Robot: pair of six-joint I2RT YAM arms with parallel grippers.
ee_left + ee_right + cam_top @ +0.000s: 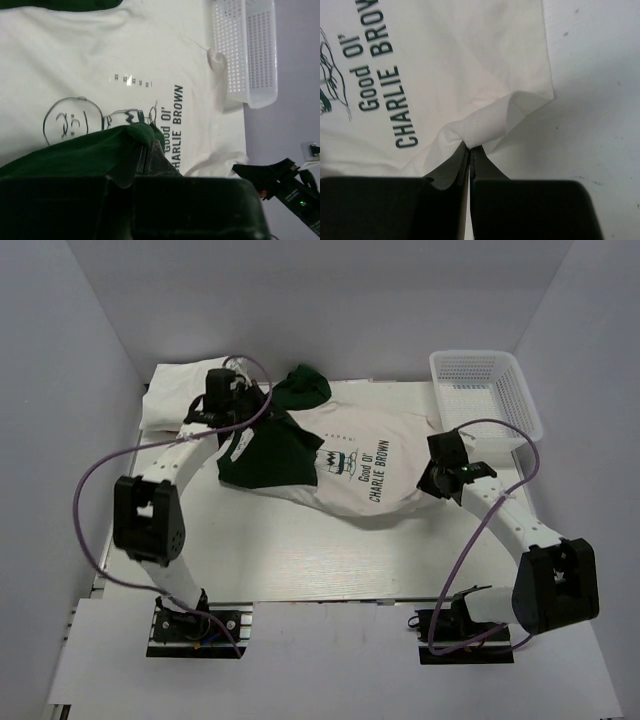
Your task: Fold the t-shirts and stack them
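The cream t-shirt with dark green sleeves, a cartoon face and "Good Ol' Charlie Brown" lettering lies across the middle of the table, print up. My left gripper is shut on its green sleeve, folded over the body. My right gripper is shut on the shirt's white hem corner at the right. A folded white t-shirt lies at the back left under the left arm. The other green sleeve bunches at the back.
A white plastic lattice basket stands at the back right, also in the left wrist view. White walls enclose the table on three sides. Purple cables loop off both arms.
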